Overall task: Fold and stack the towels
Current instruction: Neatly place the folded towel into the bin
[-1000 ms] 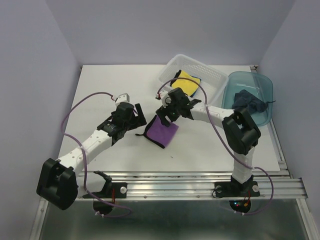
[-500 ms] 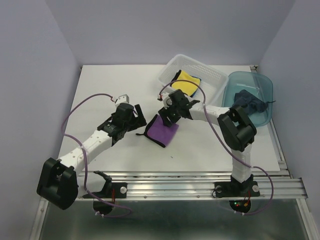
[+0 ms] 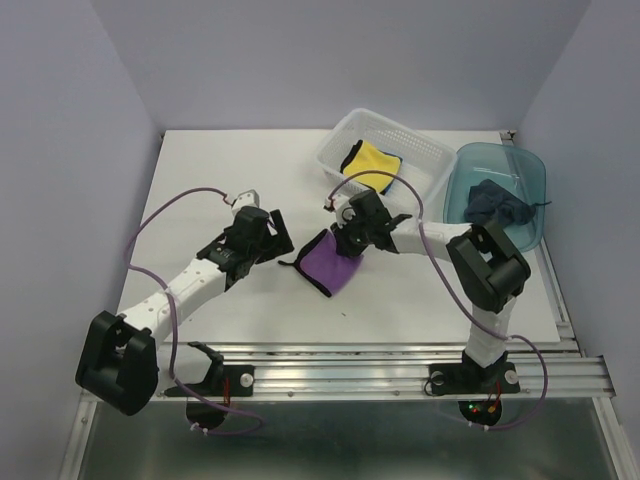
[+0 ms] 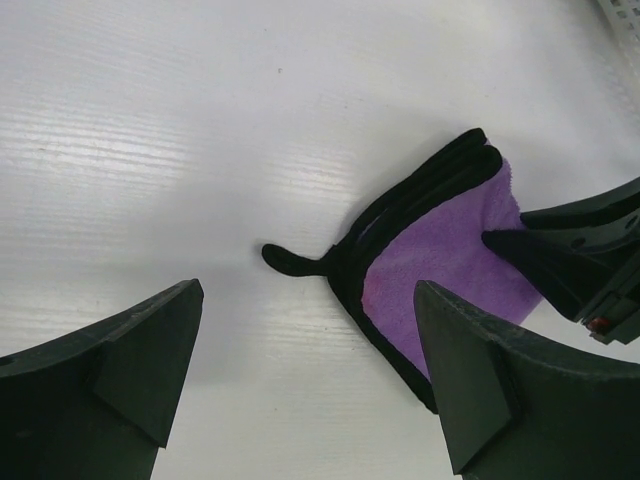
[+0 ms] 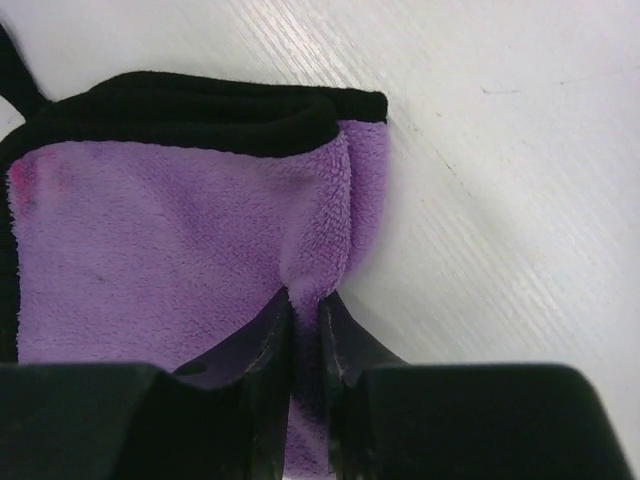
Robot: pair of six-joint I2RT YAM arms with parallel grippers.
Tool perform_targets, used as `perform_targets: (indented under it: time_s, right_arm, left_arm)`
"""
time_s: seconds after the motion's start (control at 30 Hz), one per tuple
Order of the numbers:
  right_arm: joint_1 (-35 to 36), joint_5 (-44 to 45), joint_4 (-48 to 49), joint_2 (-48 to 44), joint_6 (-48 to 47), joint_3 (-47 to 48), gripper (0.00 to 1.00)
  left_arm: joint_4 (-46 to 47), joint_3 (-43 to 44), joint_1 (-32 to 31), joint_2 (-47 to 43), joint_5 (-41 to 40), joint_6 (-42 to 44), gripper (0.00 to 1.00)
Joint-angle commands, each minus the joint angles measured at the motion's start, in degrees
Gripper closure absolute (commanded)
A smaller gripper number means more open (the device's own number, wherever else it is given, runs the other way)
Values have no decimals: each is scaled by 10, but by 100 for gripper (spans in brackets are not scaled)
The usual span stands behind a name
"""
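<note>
Right wrist, fleecy purple towel (image 5: 170,240), black-edged, pinched in right claw (image 5: 305,308)

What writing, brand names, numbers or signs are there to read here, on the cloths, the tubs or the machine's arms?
None: no text can be read in any view.
The purple towel, yellow towel, white basket, teal bin, left arm and right arm show no legible label, number or sign.

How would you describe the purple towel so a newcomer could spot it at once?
Start at the white table and look near its middle. The purple towel lies there, black-edged and pinched by the right gripper; the yellow towel sits in a basket.
</note>
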Motion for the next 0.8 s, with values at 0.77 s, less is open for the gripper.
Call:
perform_targets:
  time_s: [0.77]
  right_arm:
    - [6, 152, 12, -92, -308, 133, 99]
  left_arm:
    - [-23, 42, 53, 13, -45, 27, 1]
